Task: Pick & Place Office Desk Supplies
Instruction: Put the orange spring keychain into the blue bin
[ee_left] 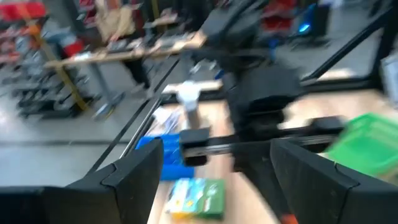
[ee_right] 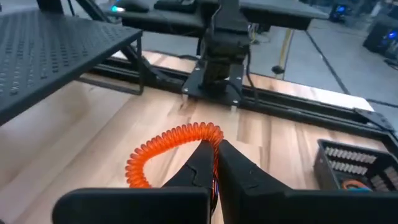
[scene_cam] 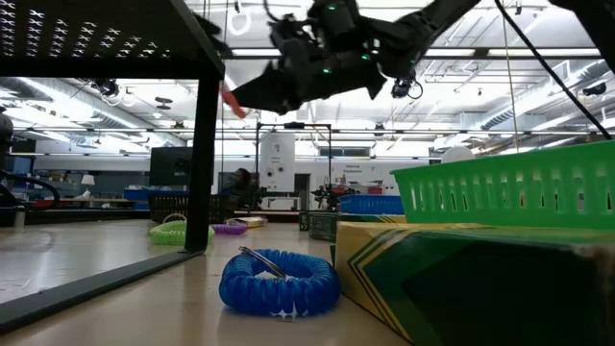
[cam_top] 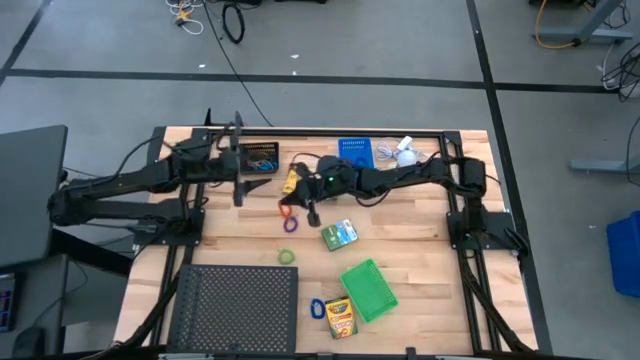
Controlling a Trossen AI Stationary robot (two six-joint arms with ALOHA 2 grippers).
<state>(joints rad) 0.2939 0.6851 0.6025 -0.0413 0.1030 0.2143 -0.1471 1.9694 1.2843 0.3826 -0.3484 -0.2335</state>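
From above, my right jaws [cam_top: 311,212] hang over the middle of the pale wooden counter [cam_top: 420,250], pinched on a coiled orange rubber-band loop [cam_top: 287,212]. My left jaws [cam_top: 237,165] wait spread wide near the far edge, beside a small black mesh bin [cam_top: 262,156]. A ribbed blue plastic bin [cam_top: 356,151] sits at the far edge too. A green-and-white cardboard box [cam_top: 340,235] lies near the centre, a small green loop [cam_top: 288,256] beside it, and a green perforated bin [cam_top: 368,290] rests tilted next to a yellow crayon box [cam_top: 340,317] and a blue coiled loop [cam_top: 317,309]. The large flat black mesh tray [cam_top: 235,308] fills the near left corner.

At counter height, the blue coil [scene_cam: 280,280] lies flat just beside the crayon box's glossy corner [scene_cam: 452,279], with the green bin's slotted wall [scene_cam: 509,192] above it.

Past my left fingers [ee_left: 134,177], empty and apart, the picture is smeared; a green-white box [ee_left: 193,198] shows between them.

Past my right fingers [ee_right: 199,168], tips shut together, the springy orange coil [ee_right: 168,146] arcs clear of the wood grain.
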